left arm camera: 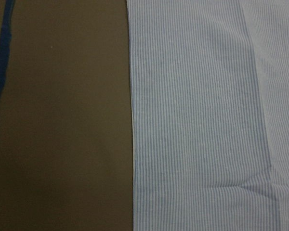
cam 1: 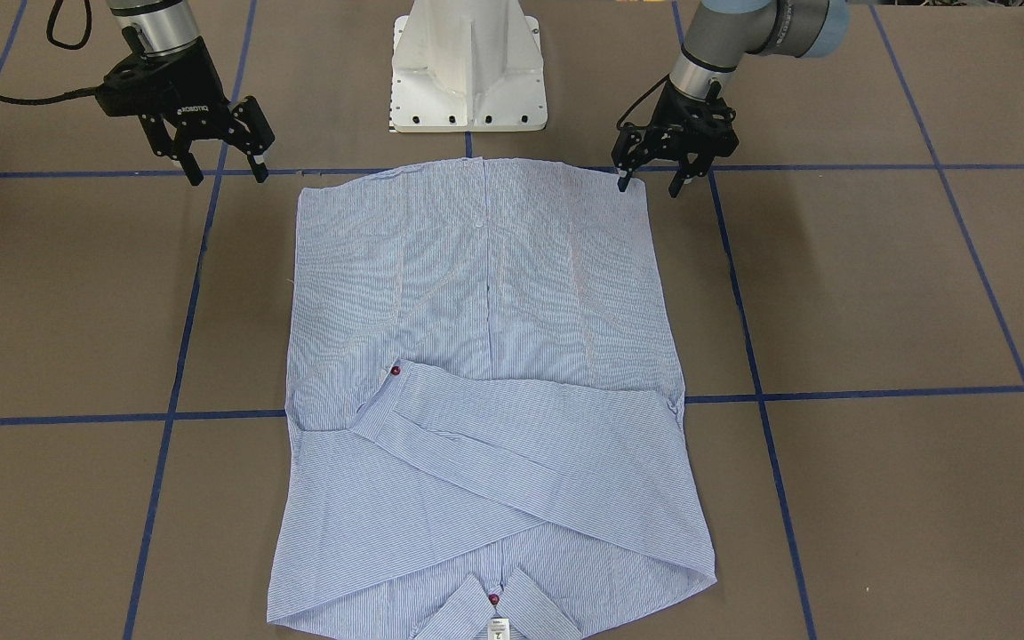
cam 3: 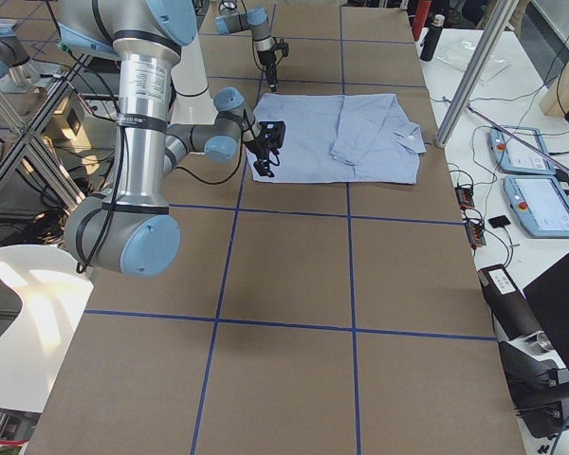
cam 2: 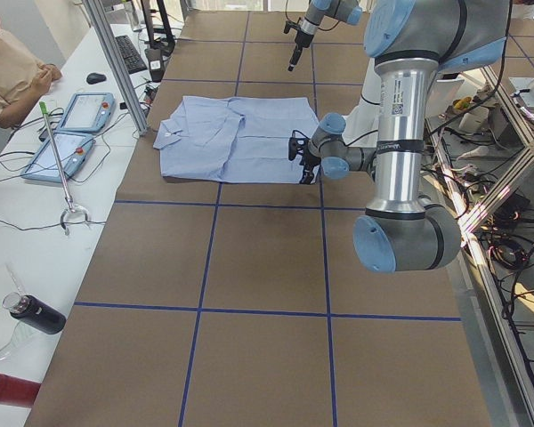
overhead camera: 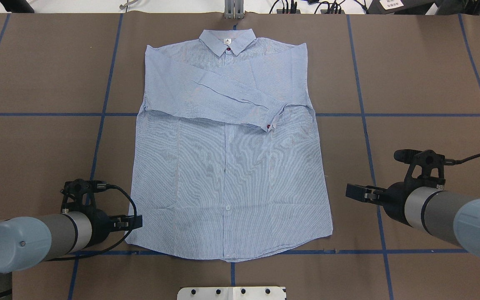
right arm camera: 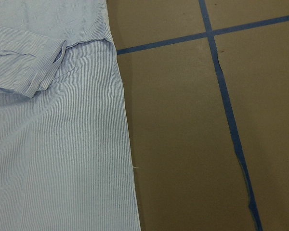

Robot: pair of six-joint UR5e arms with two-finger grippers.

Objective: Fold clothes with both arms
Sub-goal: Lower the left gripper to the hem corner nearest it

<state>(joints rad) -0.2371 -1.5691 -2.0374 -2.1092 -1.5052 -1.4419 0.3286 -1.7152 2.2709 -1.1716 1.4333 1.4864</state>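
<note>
Shirt (cam 1: 485, 293) is noted spread flat and front up on the bench (cam 1: 876, 284), buttoned down the middle. A sleeve (cam 1: 512, 436) is folded across the chest just below the collar (cam 1: 494, 604). Its cuff (cam 1: 396, 371), marked by a dark red button, lies toward the shirt's edge on the right arm's side. A white pedestal (cam 1: 469, 67) is seen just beyond the shirt's hem. The left hand (cam 1: 652, 185) is held at one hem corner with fingers spread. One fingertip is placed at the corner's edge and the other off the cloth; contact cannot be told. The right hand (cam 1: 228, 173) is also spread, with nothing held. It is kept off the cloth, a little outside the opposite hem corner.
</note>
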